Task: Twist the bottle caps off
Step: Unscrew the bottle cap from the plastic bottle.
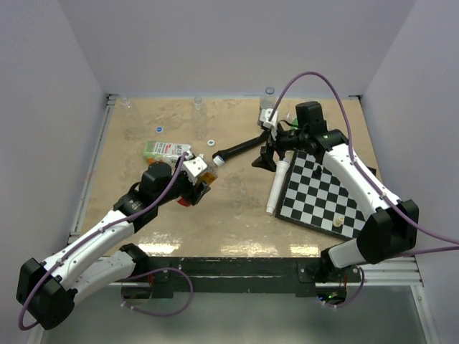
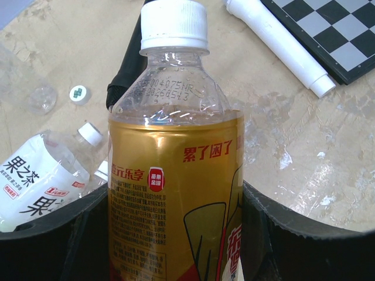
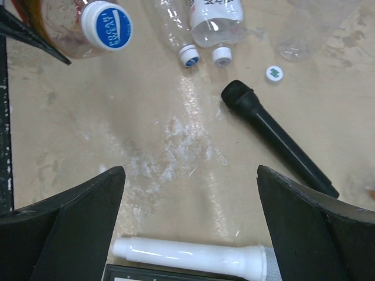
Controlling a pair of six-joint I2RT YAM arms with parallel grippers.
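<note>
Left of centre above table (image 1: 237,222): left gripper (image 1: 195,180) clamped round amber bottle (image 2: 176,175), white cap (image 2: 174,24) on. Right gripper (image 1: 267,154) spread wide, empty, near microphone (image 3: 275,137). Advice: hold bottle rigid, centre right jaws over cap, close squarely, twist counter-clockwise, no pulling.

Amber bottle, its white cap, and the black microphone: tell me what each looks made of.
The amber bottle looks like thin clear plastic, glossy: highlights and droplets show through its shoulder, above a shiny printed label. The white cap looks like opaque plastic, smooth, with faint vertical ribs. The microphone is matte black; its rounded head may be foam, its body plastic or coated metal.
</note>
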